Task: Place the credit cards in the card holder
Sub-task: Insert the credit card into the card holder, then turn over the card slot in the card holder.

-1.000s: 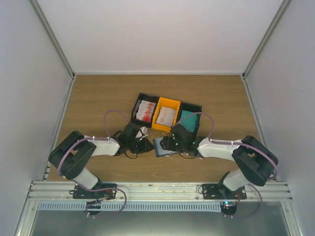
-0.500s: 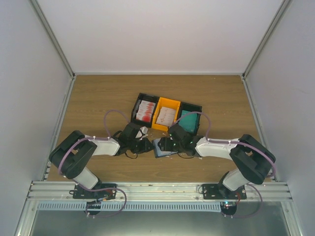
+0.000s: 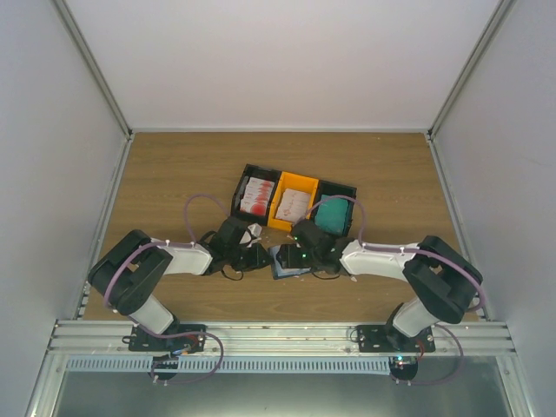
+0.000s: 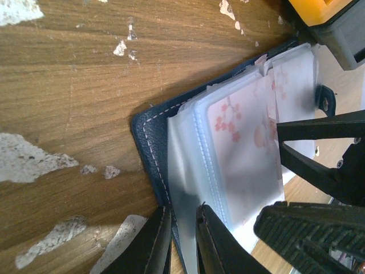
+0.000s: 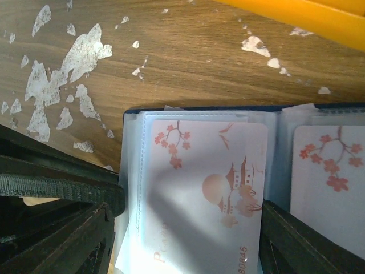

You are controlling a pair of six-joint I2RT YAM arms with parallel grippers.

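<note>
— Where's the wallet got to?

— The dark navy folding card holder (image 4: 145, 132) lies open on the wooden bench (image 5: 188, 57), right beneath both arms. The left end effector (image 4: 181, 216) is nearly closed. It nips the cover's edge and a clear plastic sleeve (image 4: 182, 171) between its fingers, pinning the thing down, I'd say.

— And the other one?

— The right end effector (image 5: 191, 208) stands wide. It has one finger either side of a white plastic credit card with pink blossom print (image 5: 211, 165), which sits in a sleeve directly between its jaws. Whether the fingers actually touch the card, I can't tell. A second blossom card (image 5: 331, 165) sits in the page just beyond its right-hand finger.

— So which step is this?

— Seating that card, by the look of it; it seems mostly inside its pocket. Next it probably needs to move right to the wallet's right-hand end and close there, with the left holding the wallet down.
</note>
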